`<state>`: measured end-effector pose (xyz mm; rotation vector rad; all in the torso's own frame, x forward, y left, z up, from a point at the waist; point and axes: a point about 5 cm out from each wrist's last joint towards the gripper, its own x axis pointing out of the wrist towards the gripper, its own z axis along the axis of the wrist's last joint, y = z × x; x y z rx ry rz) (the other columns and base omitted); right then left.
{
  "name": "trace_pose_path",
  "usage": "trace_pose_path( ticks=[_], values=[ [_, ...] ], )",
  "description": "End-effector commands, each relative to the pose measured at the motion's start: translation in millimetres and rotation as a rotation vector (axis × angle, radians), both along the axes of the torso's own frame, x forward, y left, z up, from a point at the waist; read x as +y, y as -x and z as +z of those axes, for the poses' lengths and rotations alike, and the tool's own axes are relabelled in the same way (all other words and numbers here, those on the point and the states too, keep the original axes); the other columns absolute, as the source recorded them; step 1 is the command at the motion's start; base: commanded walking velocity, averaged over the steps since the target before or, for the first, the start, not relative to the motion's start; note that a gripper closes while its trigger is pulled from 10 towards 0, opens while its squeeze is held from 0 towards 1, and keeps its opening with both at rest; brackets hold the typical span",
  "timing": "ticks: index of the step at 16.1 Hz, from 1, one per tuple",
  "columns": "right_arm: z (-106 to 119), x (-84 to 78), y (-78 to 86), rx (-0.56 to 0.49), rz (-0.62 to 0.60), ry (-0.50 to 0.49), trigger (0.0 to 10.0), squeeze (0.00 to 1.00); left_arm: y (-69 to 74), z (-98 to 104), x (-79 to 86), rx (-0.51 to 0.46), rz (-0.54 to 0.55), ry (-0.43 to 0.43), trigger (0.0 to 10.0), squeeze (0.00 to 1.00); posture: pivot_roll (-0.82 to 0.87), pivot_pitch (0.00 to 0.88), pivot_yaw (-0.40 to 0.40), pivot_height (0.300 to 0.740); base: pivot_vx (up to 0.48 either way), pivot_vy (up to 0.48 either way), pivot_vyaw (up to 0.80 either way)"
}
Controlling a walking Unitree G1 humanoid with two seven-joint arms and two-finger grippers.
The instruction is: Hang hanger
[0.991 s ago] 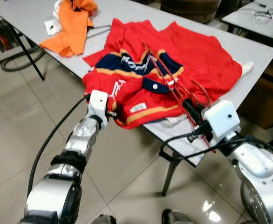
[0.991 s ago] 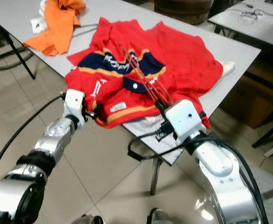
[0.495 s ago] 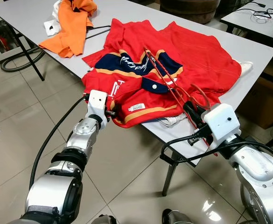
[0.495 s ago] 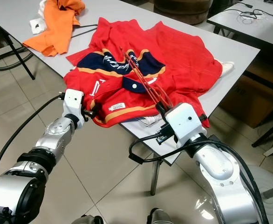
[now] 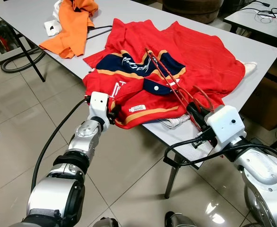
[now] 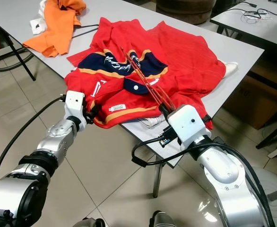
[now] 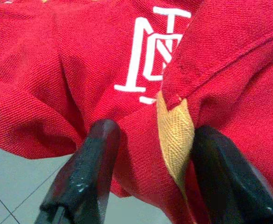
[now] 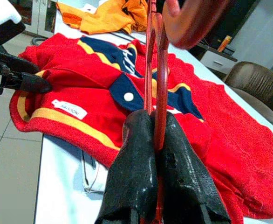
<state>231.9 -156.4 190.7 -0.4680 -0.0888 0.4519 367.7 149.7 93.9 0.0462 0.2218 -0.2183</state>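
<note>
A red polo shirt (image 5: 200, 56) with a navy collar and yellow bands lies spread on the grey table (image 5: 30, 16), its hem hanging over the near edge. A thin red hanger (image 5: 169, 80) lies across the collar, its hook (image 5: 203, 96) towards me. My right gripper (image 5: 193, 111) is shut on the hanger's near end; the right wrist view shows both fingers (image 8: 136, 168) pinching the red wire. My left gripper (image 5: 114, 113) is at the shirt's near hem, open, with a fold of red cloth and yellow band (image 7: 176, 135) between its fingers (image 7: 87, 172).
An orange garment (image 5: 72, 23) and a small white item (image 5: 52, 27) lie at the table's far left. A second table (image 5: 259, 19) stands at the back right, a brown box (image 5: 275, 99) below it. Cables (image 5: 15, 61) trail on the tiled floor.
My left gripper has stayed in place at the shirt's hem, and the hem with its white label has barely shifted. The right gripper, still holding the hanger, has drawn slightly back towards me.
</note>
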Motion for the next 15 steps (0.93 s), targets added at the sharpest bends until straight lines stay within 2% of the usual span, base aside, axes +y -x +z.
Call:
trace_pose_path(
  ticks=[1,6,7,8,9,10,11,13,15],
  values=[
    [3.4,2.9,3.3,-0.022,0.024,0.010,10.0,0.00,5.7,-10.4,4.8,0.041,0.016,-0.006,0.0,0.00,-0.16,0.127,0.088,0.740,0.000,0.000,0.00],
    [2.3,0.1,4.2,-0.016,0.013,0.019,10.0,0.00,14.3,-12.0,6.1,-0.010,0.021,0.001,0.0,0.00,-0.16,0.134,0.086,0.740,0.000,0.000,0.00],
    [2.4,-0.4,4.1,-0.016,0.011,0.021,10.0,0.00,16.7,-10.6,8.1,-0.036,0.040,-0.021,0.0,0.00,-0.16,0.135,0.085,0.740,0.000,0.000,0.00],
    [2.2,-0.7,4.6,-0.015,0.011,0.022,10.0,0.00,18.8,-10.6,9.0,-0.047,0.053,-0.038,7.5,0.00,-0.16,0.137,0.085,0.740,0.000,0.000,0.00],
    [2.0,-1.3,5.1,-0.011,0.016,0.028,10.0,0.00,23.1,-9.1,7.5,-0.078,0.053,-0.037,10.0,0.00,-0.16,0.139,0.083,0.740,0.000,0.000,0.00],
    [2.4,-2.6,5.3,-0.010,0.014,0.030,10.0,0.00,28.3,-6.0,-0.4,-0.117,0.022,0.009,10.0,1.00,-0.16,0.139,0.083,0.740,0.000,0.000,0.00],
    [2.5,-3.5,5.9,-0.010,0.011,0.029,10.0,0.00,33.2,-4.7,-9.2,-0.131,-0.022,0.058,10.0,1.00,-0.16,0.149,0.079,0.740,0.000,0.000,0.00],
    [2.8,-3.5,6.1,-0.008,0.013,0.030,10.0,0.00,41.2,-9.4,-24.6,-0.117,-0.117,0.038,10.0,1.00,-0.16,0.154,0.078,0.740,0.000,0.000,0.00],
    [2.8,-4.0,6.4,-0.007,0.014,0.033,10.0,0.00,41.3,-11.3,-23.9,-0.104,-0.078,0.011,10.0,1.00,-0.16,0.155,0.078,0.740,0.000,0.000,0.00]
  ],
)
